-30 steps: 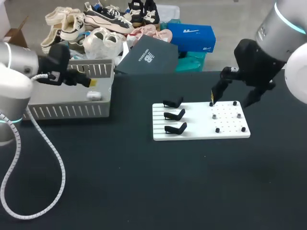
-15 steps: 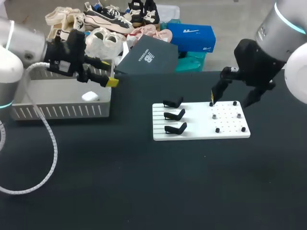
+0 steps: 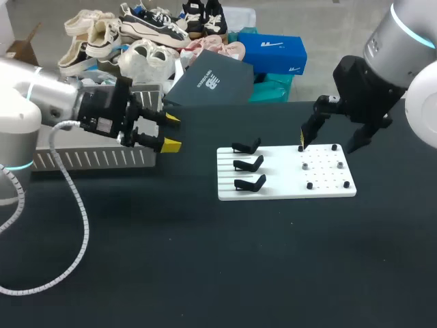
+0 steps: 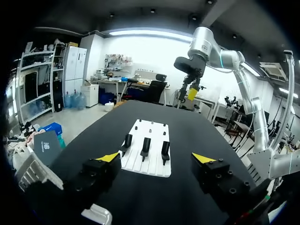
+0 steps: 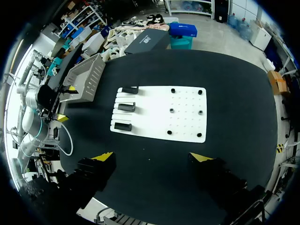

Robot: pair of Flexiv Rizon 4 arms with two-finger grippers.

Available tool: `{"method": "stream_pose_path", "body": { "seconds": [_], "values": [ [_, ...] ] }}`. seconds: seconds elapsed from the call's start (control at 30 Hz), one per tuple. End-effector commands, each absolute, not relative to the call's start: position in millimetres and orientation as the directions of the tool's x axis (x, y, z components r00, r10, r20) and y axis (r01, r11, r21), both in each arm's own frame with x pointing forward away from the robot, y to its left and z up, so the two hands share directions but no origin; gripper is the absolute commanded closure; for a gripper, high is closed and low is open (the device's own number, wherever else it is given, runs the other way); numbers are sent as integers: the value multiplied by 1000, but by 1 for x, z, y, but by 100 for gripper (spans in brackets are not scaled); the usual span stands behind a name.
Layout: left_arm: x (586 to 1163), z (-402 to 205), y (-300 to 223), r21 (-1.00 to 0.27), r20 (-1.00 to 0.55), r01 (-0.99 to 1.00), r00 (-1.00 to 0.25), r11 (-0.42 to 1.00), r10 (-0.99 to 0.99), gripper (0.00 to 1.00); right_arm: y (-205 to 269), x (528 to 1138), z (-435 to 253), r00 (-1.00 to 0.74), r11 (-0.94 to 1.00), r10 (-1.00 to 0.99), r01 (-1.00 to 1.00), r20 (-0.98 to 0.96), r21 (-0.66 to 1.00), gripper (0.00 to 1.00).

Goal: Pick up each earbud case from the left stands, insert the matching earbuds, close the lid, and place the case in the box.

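Observation:
My left gripper (image 3: 171, 131) hangs open and empty just right of the grey box (image 3: 95, 158). From the left wrist view, it (image 4: 155, 158) faces the white board (image 4: 152, 129) ahead. Three black stands (image 3: 249, 164) on the board's left half carry no case. Small black pegs (image 3: 309, 185) dot its right half. My right gripper (image 3: 331, 140) is raised over the board's far right edge, open, nothing between its fingers; its own view (image 5: 153, 157) looks straight down on the board (image 5: 187, 117) and stands (image 5: 126, 107). The box's inside is partly hidden behind my left arm in the head view.
A dark shoebox lid (image 3: 208, 82), a blue shoebox (image 3: 273, 53) and several shoes (image 3: 147, 31) lie beyond the table's far edge. A white cable (image 3: 68, 225) loops from my left arm over the table's left front.
My left gripper opened above the grey box, leaving a small white case inside, then swung right and out toward the board. The right arm stayed put.

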State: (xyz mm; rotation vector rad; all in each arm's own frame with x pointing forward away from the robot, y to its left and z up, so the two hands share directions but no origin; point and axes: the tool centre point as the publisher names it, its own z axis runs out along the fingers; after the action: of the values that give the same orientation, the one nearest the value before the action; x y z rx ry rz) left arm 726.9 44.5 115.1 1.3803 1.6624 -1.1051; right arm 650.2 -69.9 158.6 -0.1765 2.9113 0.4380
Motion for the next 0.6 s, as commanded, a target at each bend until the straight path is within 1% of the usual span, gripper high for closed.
{"method": "stream_pose_path", "body": {
  "seconds": [0.03, 0.6],
  "values": [
    [730, 111, 29, -166, -894, 986, -160, 22, 418, 0, -70, 649, 158, -974, 949, -87, -145, -210, 280, 0],
    [730, 111, 29, -166, -894, 986, -160, 22, 418, 0, -70, 649, 158, -974, 949, -87, -145, -210, 280, 0]
  ]
}}
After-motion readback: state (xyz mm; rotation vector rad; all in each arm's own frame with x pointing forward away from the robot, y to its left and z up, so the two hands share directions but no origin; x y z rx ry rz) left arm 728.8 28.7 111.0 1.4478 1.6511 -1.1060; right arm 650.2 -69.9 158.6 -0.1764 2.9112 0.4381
